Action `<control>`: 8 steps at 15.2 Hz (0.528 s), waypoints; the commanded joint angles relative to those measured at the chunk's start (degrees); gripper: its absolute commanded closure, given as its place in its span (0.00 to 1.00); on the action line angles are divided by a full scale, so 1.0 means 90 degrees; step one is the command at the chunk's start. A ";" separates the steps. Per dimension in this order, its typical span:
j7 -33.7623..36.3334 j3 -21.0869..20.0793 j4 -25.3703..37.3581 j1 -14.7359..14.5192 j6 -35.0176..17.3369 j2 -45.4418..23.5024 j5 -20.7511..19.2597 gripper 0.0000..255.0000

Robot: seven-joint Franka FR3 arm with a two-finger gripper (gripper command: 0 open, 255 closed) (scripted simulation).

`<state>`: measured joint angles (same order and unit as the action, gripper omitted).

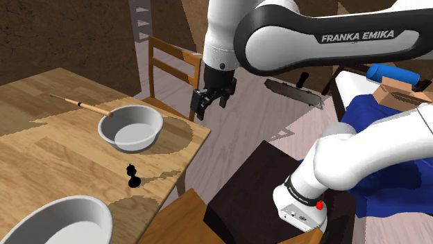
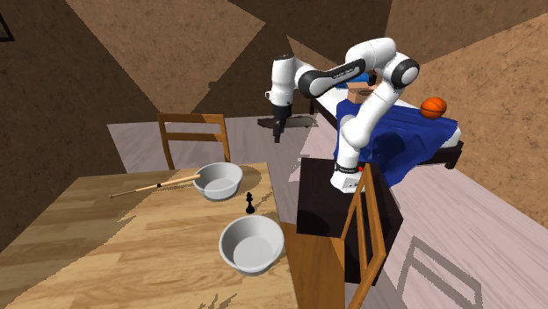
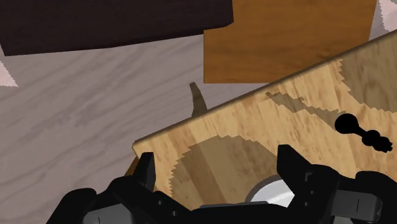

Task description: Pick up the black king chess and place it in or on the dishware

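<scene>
Jaws spread, empty, over table, black knobbed king upright between grey bowl and second bowl

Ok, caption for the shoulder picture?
Open hand hovers near the table corner; black chess piece stands near a grey bowl.

Black chess king, upright on light wooden table: bare tabletop all round it, open air above.
Obstacles: grey round bowl behind the king and a second grey bowl before it, both apart from it.
</scene>
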<state>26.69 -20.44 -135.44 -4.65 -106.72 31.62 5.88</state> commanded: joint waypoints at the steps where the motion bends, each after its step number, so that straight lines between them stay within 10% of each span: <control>1: 0.0285 -0.0277 0.0113 -0.0020 -0.0268 -0.0342 -0.0001 0.00; 8: 0.1390 -0.1227 0.0746 0.0034 -0.1096 -0.1797 -0.0449 0.00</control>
<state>37.65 -30.34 -129.52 -4.32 -115.83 17.01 2.53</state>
